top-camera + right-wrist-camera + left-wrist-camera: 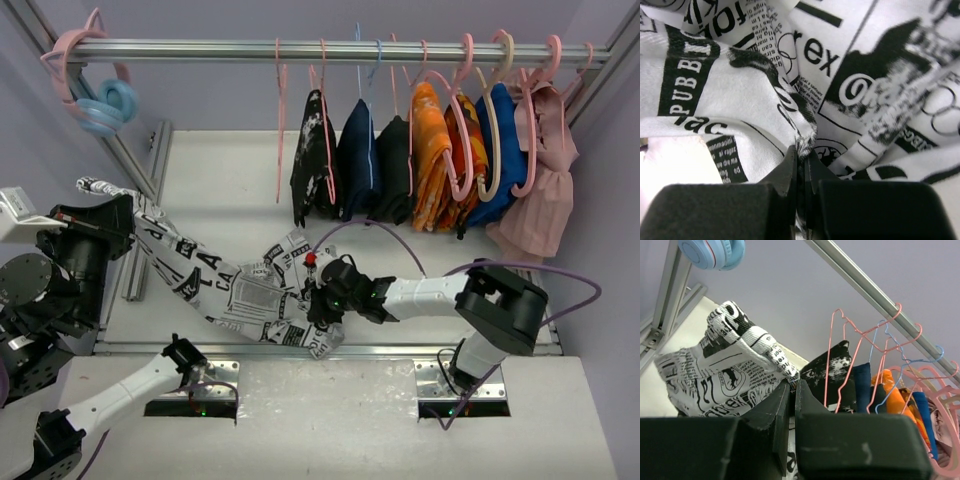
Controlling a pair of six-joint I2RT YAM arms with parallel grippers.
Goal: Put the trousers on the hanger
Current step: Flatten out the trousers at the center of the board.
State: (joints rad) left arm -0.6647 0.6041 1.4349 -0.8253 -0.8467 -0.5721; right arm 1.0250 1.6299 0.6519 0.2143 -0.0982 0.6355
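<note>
a robotics lab test cell: white tabletop [225, 170] boxed by plain lilac walls [190, 105], aluminium extrusion rail [200, 50] across 12 o'clock hung with clothes [430, 160], arm mounting plates [225, 372] at 6 o'clock, a loose purple cable [370, 222].

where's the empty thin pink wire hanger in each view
top external: the hanger is upper centre, hanging from the rail just left of the black garment.
left wrist: the hanger is right of centre, nearest the trousers.
right wrist: not in it.
shared landmark: the trousers show in all three.
</note>
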